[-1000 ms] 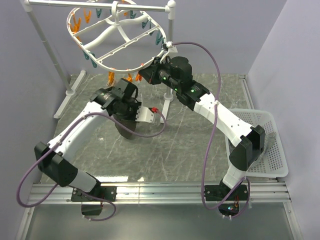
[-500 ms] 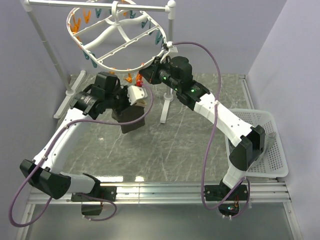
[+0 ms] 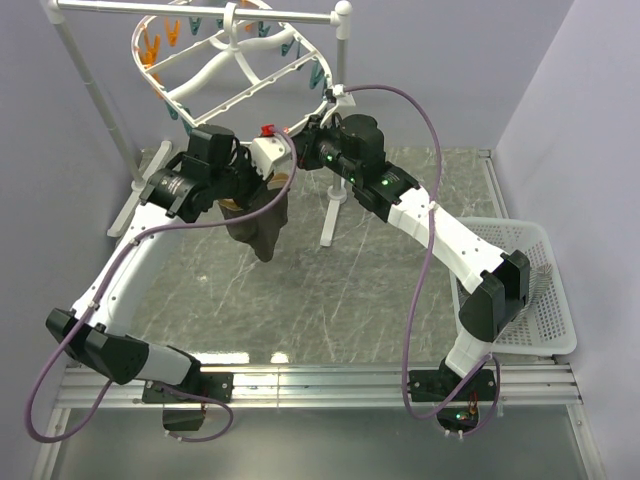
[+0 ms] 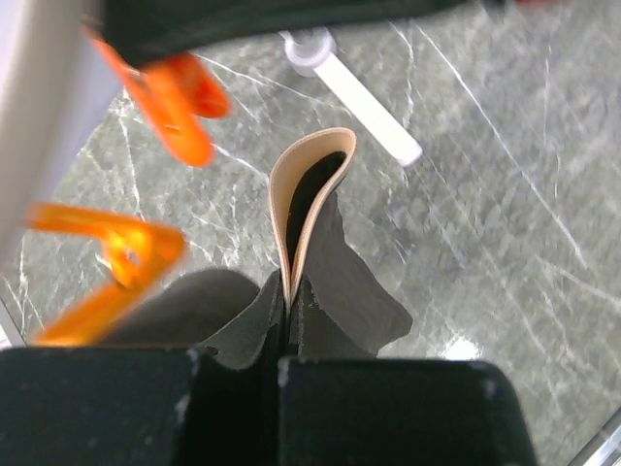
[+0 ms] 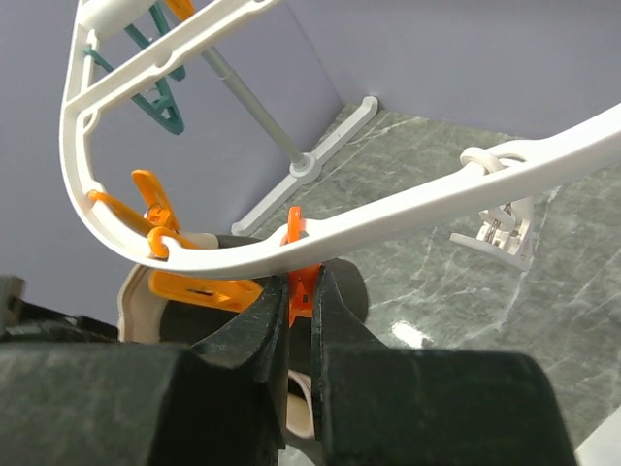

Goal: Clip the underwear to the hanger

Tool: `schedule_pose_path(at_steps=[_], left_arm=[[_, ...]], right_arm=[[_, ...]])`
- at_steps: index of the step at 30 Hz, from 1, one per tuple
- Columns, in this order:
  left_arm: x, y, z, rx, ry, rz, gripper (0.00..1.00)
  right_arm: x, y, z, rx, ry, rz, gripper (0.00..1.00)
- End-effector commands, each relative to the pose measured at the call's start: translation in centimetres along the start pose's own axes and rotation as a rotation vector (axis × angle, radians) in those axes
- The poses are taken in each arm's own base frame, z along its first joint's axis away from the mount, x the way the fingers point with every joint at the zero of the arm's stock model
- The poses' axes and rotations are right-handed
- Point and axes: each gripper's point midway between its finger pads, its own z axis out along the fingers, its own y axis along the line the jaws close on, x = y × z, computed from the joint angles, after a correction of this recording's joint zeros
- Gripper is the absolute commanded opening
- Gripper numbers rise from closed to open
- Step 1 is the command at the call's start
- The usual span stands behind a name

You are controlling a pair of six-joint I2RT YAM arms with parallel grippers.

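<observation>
The underwear (image 3: 262, 222), dark olive-brown with a tan waistband (image 4: 296, 204), hangs from my left gripper (image 3: 268, 172), which is shut on the folded waistband just under the hanger's near rim. The hanger (image 3: 215, 75), a white oval ring with orange and teal clothespins, hangs from the white rail. My right gripper (image 3: 300, 143) is shut on an orange clothespin (image 5: 301, 277) that dangles from the white rim (image 5: 388, 218). The waistband (image 5: 131, 291) shows just below that clothespin in the right wrist view. Other orange clothespins (image 4: 170, 97) hang blurred beside the left gripper.
The white pole rail stand (image 3: 345, 20) carries the hanger; its foot (image 3: 330, 215) rests on the marble table beside the underwear. A white mesh basket (image 3: 530, 290) with a grey striped cloth sits at the right.
My left gripper has lifted the underwear up toward the hanger's near rim, close to the right gripper. The right arm has stayed put at the clothespin.
</observation>
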Motion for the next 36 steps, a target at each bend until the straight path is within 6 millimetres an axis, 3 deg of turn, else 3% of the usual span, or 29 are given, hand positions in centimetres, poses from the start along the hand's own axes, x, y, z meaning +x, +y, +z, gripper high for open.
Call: schedule_pose_path(at_steps=[1,8,19,36], left_arm=[[-2.2,1.5,-1.1,-0.076,-0.046,-0.059,0.0],[-2.5,2.1,-0.9,-0.097,-0.036,-0.067,0.0],[-1.0,3.0,0.2,-0.135,0.035,-0.067,0.0],[-4.3,3.6,-1.7,-0.138,-0.093,-0.062,0.0]], right_arm=[[-2.1,0.4,-1.2,-0.012,-0.056,-0.049,0.0],[-1.9,0.1,-1.1,-0.005,-0.054,-0.067,0.0],[-1.8,0.2,-1.1,-0.01,-0.057,-0.063,0.0],[-1.1,-0.5,-0.8,0.001,-0.044,-0.106,0.0]])
